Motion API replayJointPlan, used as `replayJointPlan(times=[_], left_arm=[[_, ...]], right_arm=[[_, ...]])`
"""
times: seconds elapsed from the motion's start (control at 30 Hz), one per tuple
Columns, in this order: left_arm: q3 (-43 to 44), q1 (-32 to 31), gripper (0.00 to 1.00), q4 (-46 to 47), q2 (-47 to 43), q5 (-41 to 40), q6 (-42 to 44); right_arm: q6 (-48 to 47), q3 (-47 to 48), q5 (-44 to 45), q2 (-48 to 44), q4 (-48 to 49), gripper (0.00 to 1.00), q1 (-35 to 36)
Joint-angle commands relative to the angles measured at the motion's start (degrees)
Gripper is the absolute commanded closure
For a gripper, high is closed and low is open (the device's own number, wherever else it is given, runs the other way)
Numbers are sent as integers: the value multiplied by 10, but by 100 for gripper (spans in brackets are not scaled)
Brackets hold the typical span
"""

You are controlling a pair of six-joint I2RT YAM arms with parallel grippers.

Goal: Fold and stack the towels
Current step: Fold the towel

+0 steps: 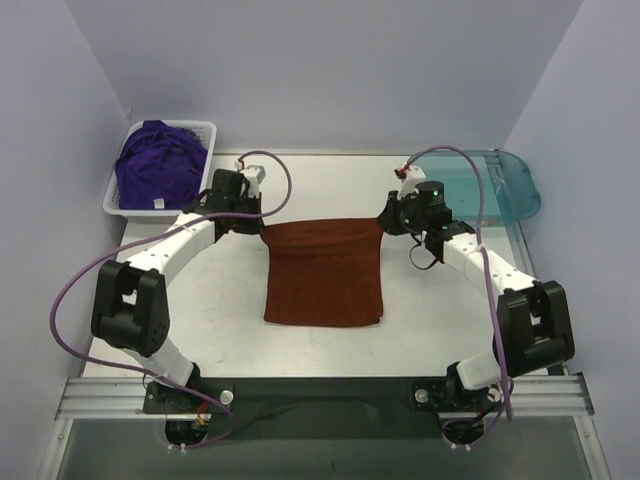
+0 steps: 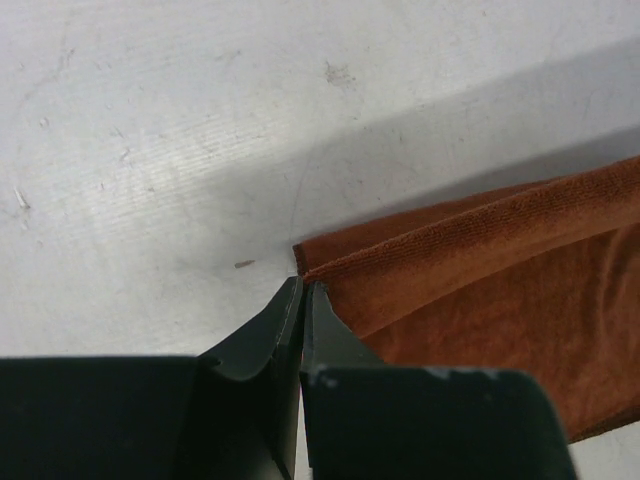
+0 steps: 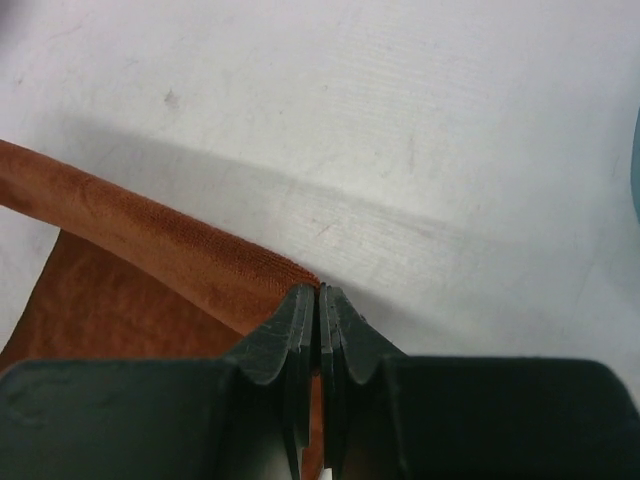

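A rust-orange towel (image 1: 323, 272) lies spread in the middle of the white table, its far edge lifted slightly between the two arms. My left gripper (image 1: 259, 222) is shut on the towel's far left corner; in the left wrist view the gripper (image 2: 303, 286) pinches the hemmed corner of the towel (image 2: 480, 285). My right gripper (image 1: 386, 222) is shut on the far right corner, and in the right wrist view the gripper (image 3: 320, 293) has the orange towel (image 3: 150, 235) caught between its closed jaws. Purple towels (image 1: 158, 164) are heaped in a basket at the back left.
The white slotted basket (image 1: 206, 130) stands at the table's back left corner. A translucent teal tray (image 1: 505, 185) sits at the back right, close behind the right arm. Pale walls enclose the table on three sides.
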Motion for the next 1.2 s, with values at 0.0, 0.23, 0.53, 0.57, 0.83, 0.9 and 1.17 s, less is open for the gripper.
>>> replayJointPlan(times=[0.0,0.23,0.53,0.57,0.83,0.9,1.17], left_arm=[[-46,-1,98,18,-58,20,-22],[-135,-9,98,11,-162,51,-61],[-219,-19,98,-41,-250,90,-113],[-236,-21,97,-44,-261,92,-119],[-310,-25,97,-45,-275,88,-163],[-317,-28,97,-42,-252,90,-171],[-315,-36,92,-33,-192,91,-180]], right_arm=[[18,-44,-13,-58,-12,100,-1],[55,-123,-13,-153,-47,100,17],[130,-188,-29,-244,-163,100,31],[135,-192,-29,-249,-169,100,32],[193,-222,-19,-227,-218,100,34],[209,-227,-22,-195,-219,100,34],[211,-227,-7,-120,-219,100,36]])
